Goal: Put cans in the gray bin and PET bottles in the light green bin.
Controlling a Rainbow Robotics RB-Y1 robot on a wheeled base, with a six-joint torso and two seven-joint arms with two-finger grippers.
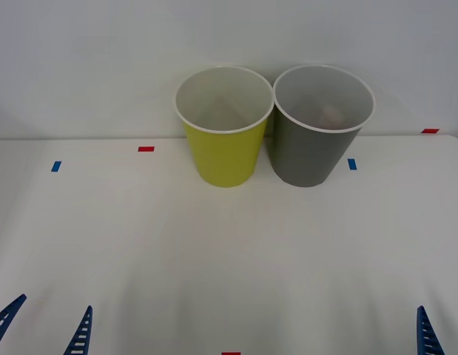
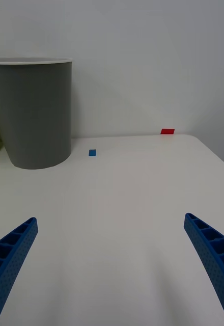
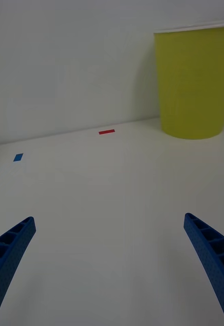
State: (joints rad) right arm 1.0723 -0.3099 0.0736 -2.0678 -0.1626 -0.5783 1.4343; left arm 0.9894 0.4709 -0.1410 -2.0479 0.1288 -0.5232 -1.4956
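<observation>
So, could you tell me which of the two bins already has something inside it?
The gray bin, on the right: something pale reddish lies at its bottom, whereas the green bin looks empty.

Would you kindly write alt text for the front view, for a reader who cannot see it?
Two tall tapered bins stand side by side at the back of a white table: the light green bin on the left and the gray bin on the right. The open left gripper rests at the near left edge, and one finger of the right gripper shows at the near right.
</observation>
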